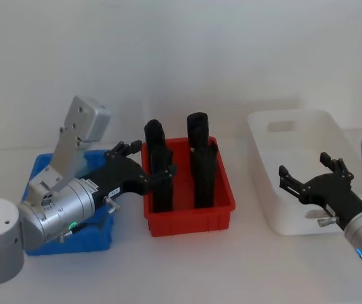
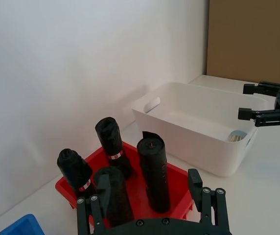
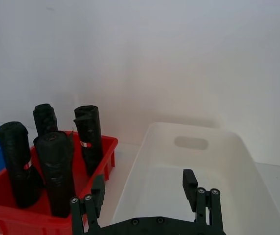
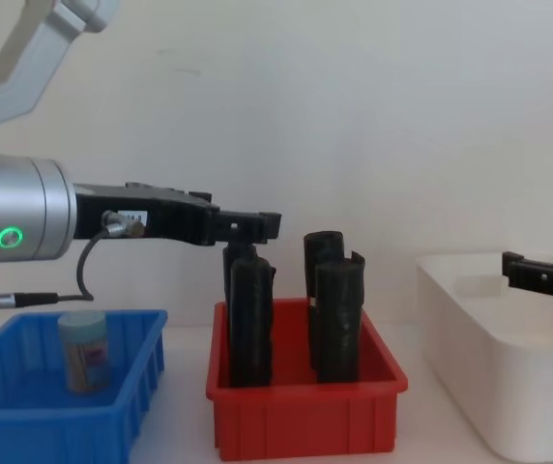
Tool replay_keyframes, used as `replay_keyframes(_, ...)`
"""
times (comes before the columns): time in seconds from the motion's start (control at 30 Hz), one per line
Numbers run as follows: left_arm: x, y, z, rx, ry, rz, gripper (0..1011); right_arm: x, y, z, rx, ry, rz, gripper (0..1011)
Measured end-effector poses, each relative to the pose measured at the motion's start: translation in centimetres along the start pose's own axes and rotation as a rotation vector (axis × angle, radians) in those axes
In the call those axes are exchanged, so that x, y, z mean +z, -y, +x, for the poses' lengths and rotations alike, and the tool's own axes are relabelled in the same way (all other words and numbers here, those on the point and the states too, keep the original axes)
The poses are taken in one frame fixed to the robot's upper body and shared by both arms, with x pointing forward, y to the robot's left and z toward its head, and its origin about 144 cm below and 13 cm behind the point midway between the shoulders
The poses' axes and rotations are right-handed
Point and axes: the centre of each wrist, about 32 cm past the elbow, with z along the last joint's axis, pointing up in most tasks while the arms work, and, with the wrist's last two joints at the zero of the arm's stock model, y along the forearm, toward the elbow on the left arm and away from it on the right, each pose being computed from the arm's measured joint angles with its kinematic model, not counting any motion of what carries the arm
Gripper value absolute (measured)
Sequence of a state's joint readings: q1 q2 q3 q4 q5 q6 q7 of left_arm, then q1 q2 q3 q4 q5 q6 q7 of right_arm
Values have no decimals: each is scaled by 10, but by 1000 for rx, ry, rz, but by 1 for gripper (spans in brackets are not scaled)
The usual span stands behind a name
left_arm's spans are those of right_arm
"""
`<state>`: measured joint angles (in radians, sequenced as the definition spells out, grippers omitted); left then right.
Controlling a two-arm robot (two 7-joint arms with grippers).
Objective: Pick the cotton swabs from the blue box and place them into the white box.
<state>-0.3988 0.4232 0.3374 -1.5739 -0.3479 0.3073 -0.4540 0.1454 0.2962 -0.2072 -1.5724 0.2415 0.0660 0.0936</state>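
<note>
Cotton swabs (image 4: 83, 353) in blue box (image 4: 54, 425), left gripper (image 4: 257, 224), right gripper (image 1: 304, 170) spread and empty

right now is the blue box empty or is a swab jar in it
Not empty. One jar of cotton swabs stands upright inside the blue box, teal lid on top, as the chest view shows.

One cotton swab jar (image 4: 85, 350), clear with a pale teal lid and a light label, stands upright in the low blue box (image 4: 64, 425). In the head view, that box sits at 8 o'clock. The bulky, open-topped white box (image 1: 295, 142) sits at 3 o'clock. A second jar (image 2: 236, 136) rests inside it against a wall, its pose unclear.
</note>
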Motion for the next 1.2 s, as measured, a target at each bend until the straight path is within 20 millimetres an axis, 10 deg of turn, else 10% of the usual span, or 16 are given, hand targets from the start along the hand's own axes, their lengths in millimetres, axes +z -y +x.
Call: replay_keyframes(1.2,-52,6,-77,292,109,-153,999,6,44,-26,51,-38,54,1001)
